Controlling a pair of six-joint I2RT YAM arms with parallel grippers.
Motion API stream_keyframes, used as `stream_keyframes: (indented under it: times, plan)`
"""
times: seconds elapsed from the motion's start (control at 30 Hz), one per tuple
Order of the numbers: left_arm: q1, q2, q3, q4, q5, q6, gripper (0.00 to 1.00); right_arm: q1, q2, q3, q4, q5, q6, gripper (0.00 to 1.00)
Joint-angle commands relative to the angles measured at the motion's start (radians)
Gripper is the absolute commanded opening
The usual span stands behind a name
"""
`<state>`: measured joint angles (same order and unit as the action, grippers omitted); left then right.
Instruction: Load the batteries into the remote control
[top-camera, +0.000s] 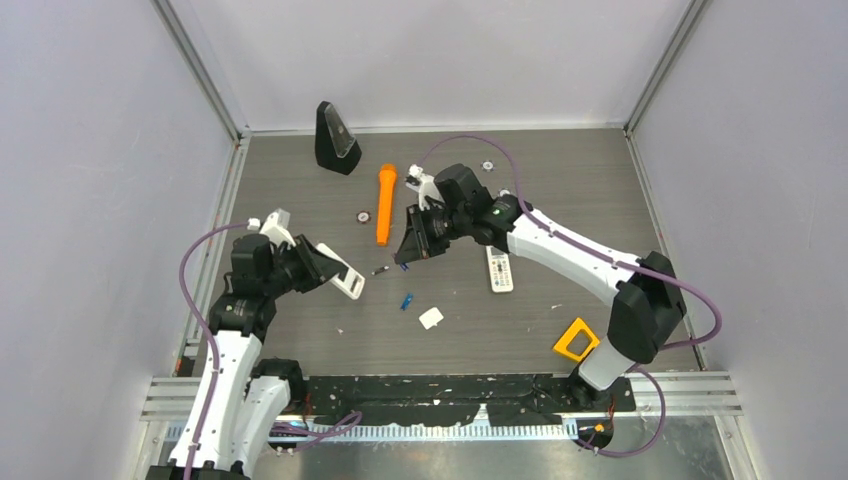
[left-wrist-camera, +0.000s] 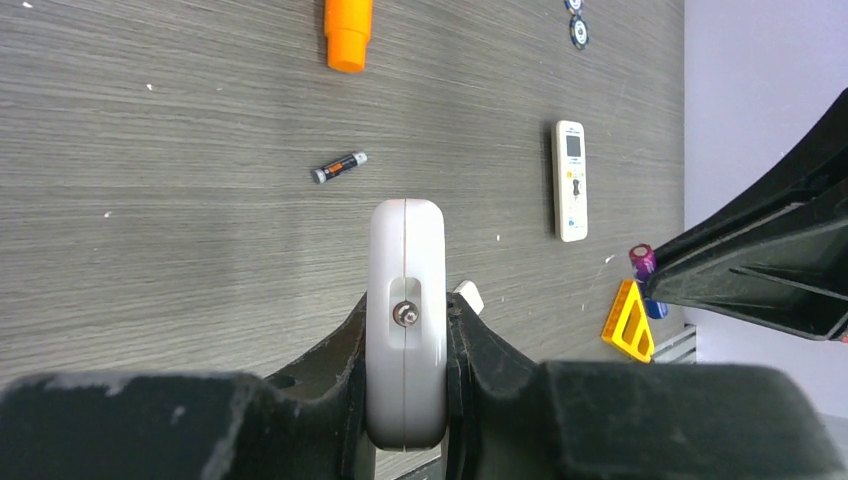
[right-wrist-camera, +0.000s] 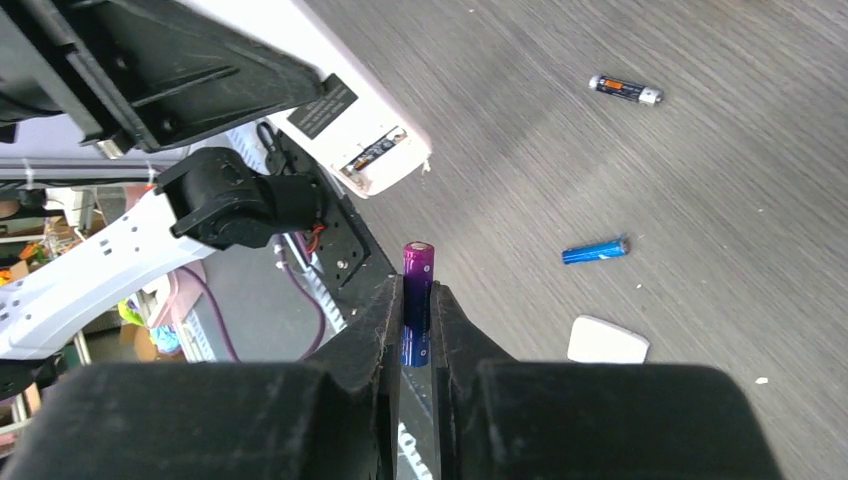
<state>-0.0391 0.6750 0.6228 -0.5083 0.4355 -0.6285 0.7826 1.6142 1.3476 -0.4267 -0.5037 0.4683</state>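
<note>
Grey wood-grain tabletop, pale walls on three sides. Landmark: orange cylinder, lying lengthwise mid-table.

Left of the orange cylinder, toward the arm bases: left gripper, clenched on held remote. From the left wrist, white and edge-on, pinched across both broad faces by the fingers. From the right wrist, open battery bay at its end, dark label beside it.

Just right of the cylinder's near end: right gripper, closed around purple battery. Upright between the fingers, top end clear of the tips, blue toward the lower end. Near the held remote, not touching it.

Base-side of the cylinder's near end, loose on the table: dark battery with an orange band. Farther toward the bases: blue battery, then white cover piece near it. All three apart.

Right of the cylinder, past the right gripper: second remote, flat, buttons up. Farther right and toward the bases: yellow piece. Left of the cylinder's far end: black wedge. Just left of the cylinder: small disc.
</note>
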Motion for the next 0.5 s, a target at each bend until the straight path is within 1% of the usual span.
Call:
stream_keyframes:
  times: [0.0, 0.13, 0.2, 0.3, 0.33, 0.37, 0.47]
  plan:
    - [0.003, 0.002, 0.049, 0.064, 0.061, -0.01, 0.0, 0.001, -0.091, -0.003, 0.05, -0.041, 0.043, 0.05]
    - [0.002, 0.003, 0.05, 0.066, 0.071, -0.009, 0.0, 0.001, -0.134, -0.042, 0.127, -0.079, 0.024, 0.05]
    - [0.003, 0.004, 0.049, 0.072, 0.077, -0.007, 0.0, 0.005, -0.176, -0.077, 0.201, -0.1, -0.013, 0.05]
    - [0.003, 0.006, 0.049, 0.087, 0.097, -0.005, 0.0, 0.014, -0.283, -0.168, 0.362, -0.141, -0.122, 0.05]
    - [0.002, 0.008, 0.049, 0.095, 0.108, -0.005, 0.0, 0.017, -0.307, -0.207, 0.391, -0.175, -0.144, 0.06]
    - [0.001, 0.009, 0.05, 0.106, 0.121, -0.004, 0.0, 0.018, -0.351, -0.225, 0.462, -0.191, -0.187, 0.06]
    - [0.002, 0.012, 0.051, 0.14, 0.171, -0.004, 0.0, 0.024, -0.438, -0.29, 0.565, -0.28, -0.257, 0.07]
